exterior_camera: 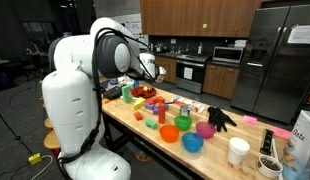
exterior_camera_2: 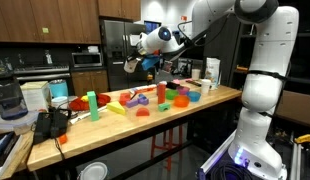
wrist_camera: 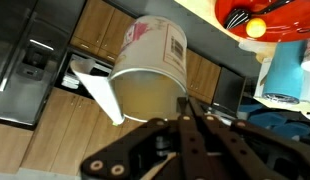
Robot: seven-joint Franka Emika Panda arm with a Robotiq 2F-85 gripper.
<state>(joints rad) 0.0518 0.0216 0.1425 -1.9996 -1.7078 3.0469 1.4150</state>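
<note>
My gripper (wrist_camera: 190,105) is shut, its dark fingers pressed together at the rim of a cream paper cup (wrist_camera: 150,60) with a printed label. The cup is tipped on its side in the air, its wider end towards the fingers. A white strip (wrist_camera: 95,88) sticks out beside the cup's rim. In both exterior views the gripper (exterior_camera: 155,72) (exterior_camera_2: 138,62) hangs above one end of the wooden table (exterior_camera_2: 145,125), and the tan cup (exterior_camera_2: 129,66) shows at its tip.
Colourful cups, bowls and blocks (exterior_camera: 180,128) cover the table. A black glove (exterior_camera: 220,118) and a white cup (exterior_camera: 238,150) lie towards one end. A red bowl (wrist_camera: 260,15) and a blue container (wrist_camera: 290,70) are close to the gripper. Kitchen cabinets and a fridge (exterior_camera: 280,55) stand behind.
</note>
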